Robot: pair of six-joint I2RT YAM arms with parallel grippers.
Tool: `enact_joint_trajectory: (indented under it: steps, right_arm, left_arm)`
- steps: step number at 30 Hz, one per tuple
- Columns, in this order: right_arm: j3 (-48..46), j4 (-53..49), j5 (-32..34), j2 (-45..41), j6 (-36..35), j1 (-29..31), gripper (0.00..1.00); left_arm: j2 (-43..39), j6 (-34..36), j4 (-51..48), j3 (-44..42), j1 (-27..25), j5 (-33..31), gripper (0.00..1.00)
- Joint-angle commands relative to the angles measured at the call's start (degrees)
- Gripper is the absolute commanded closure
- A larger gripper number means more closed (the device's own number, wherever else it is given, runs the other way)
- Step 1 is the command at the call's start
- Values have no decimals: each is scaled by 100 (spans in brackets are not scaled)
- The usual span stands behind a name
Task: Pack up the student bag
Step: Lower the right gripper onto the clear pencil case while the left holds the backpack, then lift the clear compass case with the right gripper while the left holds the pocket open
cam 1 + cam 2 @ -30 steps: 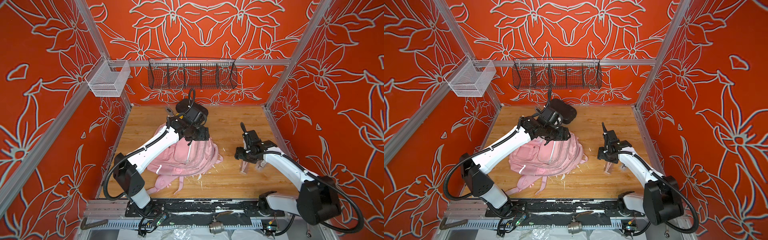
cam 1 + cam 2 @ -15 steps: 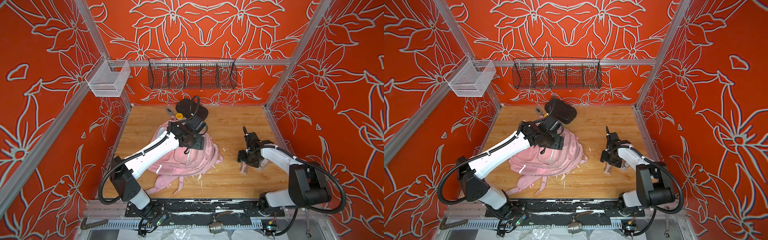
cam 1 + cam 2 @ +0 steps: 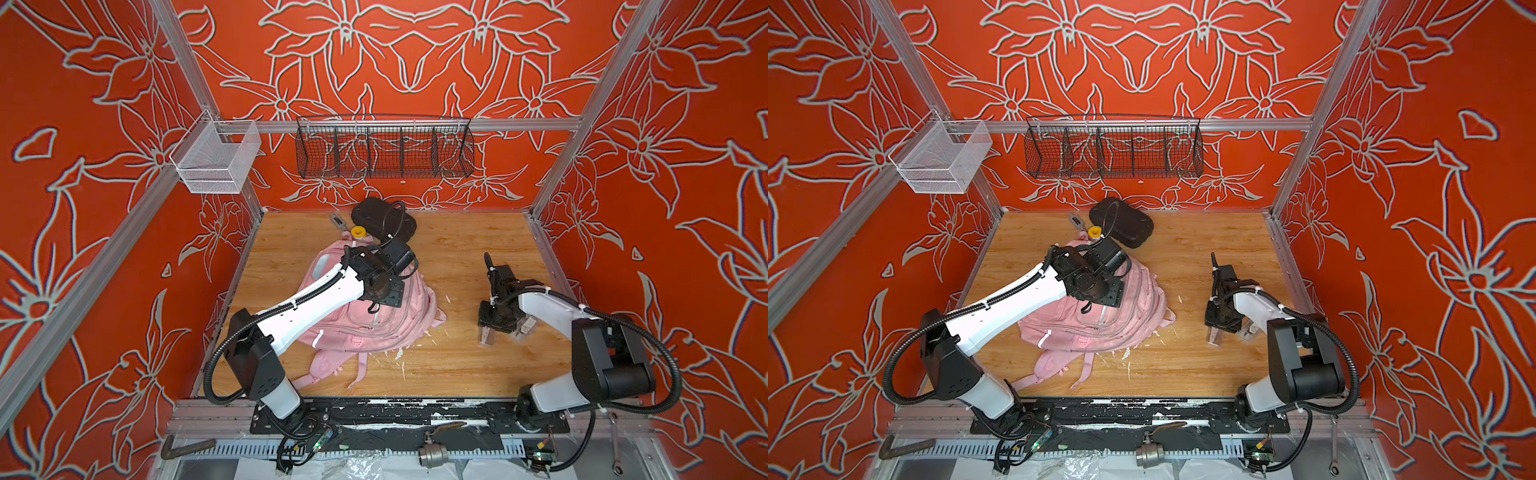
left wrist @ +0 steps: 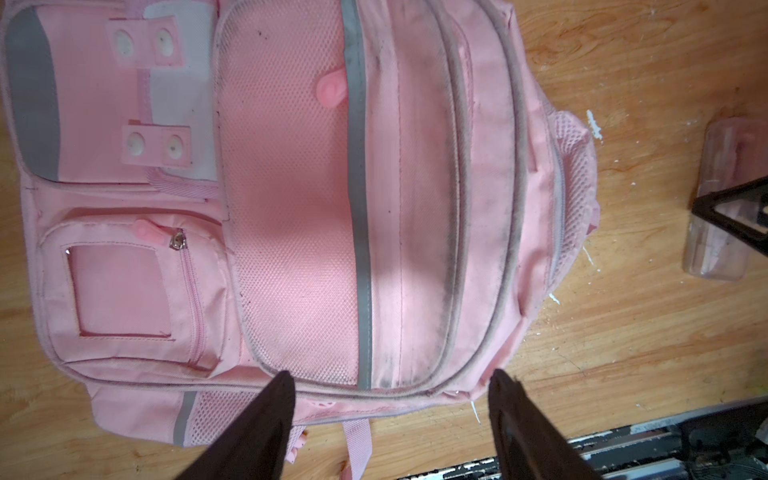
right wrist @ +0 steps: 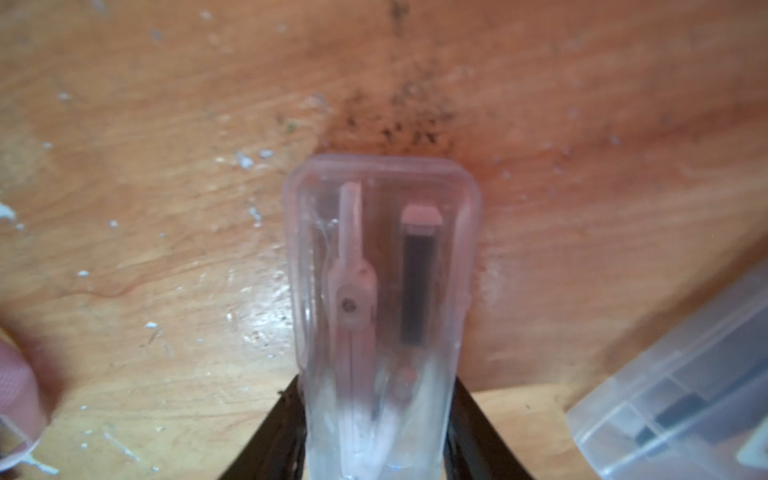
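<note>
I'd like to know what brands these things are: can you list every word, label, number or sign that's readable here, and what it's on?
No text reads clearly in any view.
The white sticker on the clear box: dark print, too small to read.
The pink backpack: no lettering shows.
The clear case and the black case: no print visible.

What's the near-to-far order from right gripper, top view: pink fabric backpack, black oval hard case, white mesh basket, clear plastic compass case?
1. Clear plastic compass case, in its jaws
2. Pink fabric backpack, leftward
3. Black oval hard case, back
4. White mesh basket, left wall
</note>
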Motion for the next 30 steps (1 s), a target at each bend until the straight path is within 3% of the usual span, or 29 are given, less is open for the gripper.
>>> enact_joint_trajectory:
  steps: [1,4,8,11,13,20,26,30]
  right_arm:
    - [253,-76,-195,-428,-86,3,57]
    - [494,-201,-254,-840,-120,3,60]
    - [714,-267,-467,-1171,-153,13,62]
    - [795,-302,-594,-1266,-109,25,65]
    - [826,-287,-656,-1285,-104,46,65]
    - [875,-32,-1052,-1372,-122,72,67]
    - [1024,477,-1771,-1425,-38,269,69]
    - [1072,1058,-2061,-1450,247,624,70]
  left_arm:
    - [350,88,-156,92,-127,-26,27]
    - [645,198,-138,215,-230,-115,27]
    - [1174,-73,-635,549,-252,-714,28]
    - [1582,-139,-1001,845,-253,-753,34]
    - [1693,-195,-1049,903,-253,-700,43]
    - [1457,-192,-1034,901,-209,-848,100]
    - [704,122,-804,883,-162,-964,100]
    - [-29,302,-154,576,130,-282,100]
